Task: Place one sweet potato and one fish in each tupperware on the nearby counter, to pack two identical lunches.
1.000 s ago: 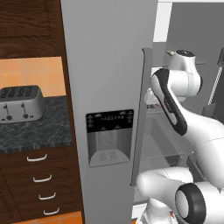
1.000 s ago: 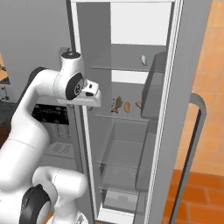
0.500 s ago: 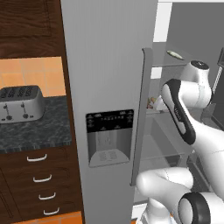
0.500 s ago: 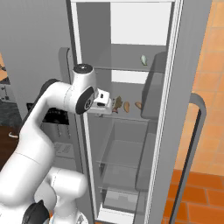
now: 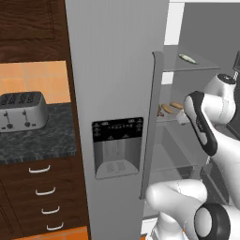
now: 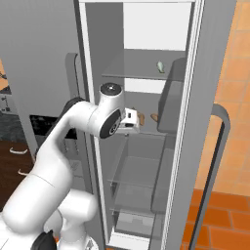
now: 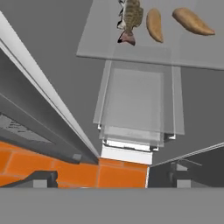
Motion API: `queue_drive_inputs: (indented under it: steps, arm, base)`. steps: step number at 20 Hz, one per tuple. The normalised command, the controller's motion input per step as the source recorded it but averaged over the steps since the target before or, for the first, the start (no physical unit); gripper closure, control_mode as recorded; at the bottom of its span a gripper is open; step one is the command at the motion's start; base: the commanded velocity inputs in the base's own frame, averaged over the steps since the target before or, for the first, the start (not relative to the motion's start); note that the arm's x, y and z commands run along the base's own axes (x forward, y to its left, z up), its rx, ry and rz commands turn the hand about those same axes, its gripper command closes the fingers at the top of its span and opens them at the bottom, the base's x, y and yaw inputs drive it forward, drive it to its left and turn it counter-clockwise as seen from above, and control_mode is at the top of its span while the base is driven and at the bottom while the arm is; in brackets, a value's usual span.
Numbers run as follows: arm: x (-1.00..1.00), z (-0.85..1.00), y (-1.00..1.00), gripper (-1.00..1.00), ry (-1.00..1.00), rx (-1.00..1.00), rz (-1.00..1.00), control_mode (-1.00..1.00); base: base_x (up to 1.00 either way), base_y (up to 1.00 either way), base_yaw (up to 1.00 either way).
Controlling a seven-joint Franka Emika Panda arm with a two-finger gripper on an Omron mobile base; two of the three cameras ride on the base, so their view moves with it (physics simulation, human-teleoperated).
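Sweet potatoes (image 7: 154, 25) and a fish (image 7: 131, 15) lie untouched on the fridge's glass shelf (image 7: 105, 43); fetching step, next reach in toward one; jaws' opening cannot be told.

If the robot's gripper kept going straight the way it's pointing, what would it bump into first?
Probably the glass shelves low in the open fridge: the hand view looks down at them, stacked above the orange floor. The fish and two sweet potatoes lie off at the edge, not in line. Depth is hard to judge.

Flat, even rendered light, no glare, soft faint shadows inside fridge (image 6: 146, 146). Slightly soft, low-res throughout; no edge distortion, nothing out of focus.
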Motion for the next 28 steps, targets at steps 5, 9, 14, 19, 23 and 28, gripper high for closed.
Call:
queue_drive_inputs:
  steps: [5, 9, 14, 19, 23, 28]
  arm:
    - [0.40, -0.26, -0.27, -1.00, -0.15, -0.02, 0.22, -1.00]
    - [0.59, -0.16, -0.10, -1.00, -0.02, 0.00, 0.27, -1.00]
    - [0.67, 0.00, -0.17, -1.00, 0.03, 0.00, 0.02, -1.00]
    - [0.54, -0.09, -0.06, -1.00, 0.01, 0.00, 0.00, -1.00]
    - [0.28, -0.27, 0.00, -1.00, 0.00, 0.00, 0.01, -1.00]
    - [0.28, -0.29, 0.00, -1.00, 0.00, 0.00, 0.03, -1.00]
  base:
    - [0.00, 0.00, 0.00]
    - [0.00, 0.00, 0.00]
    - [0.00, 0.00, 0.00]
    - [0.00, 0.00, 0.00]
    - [0.00, 0.00, 0.00]
    - [0.00, 0.00, 0.00]
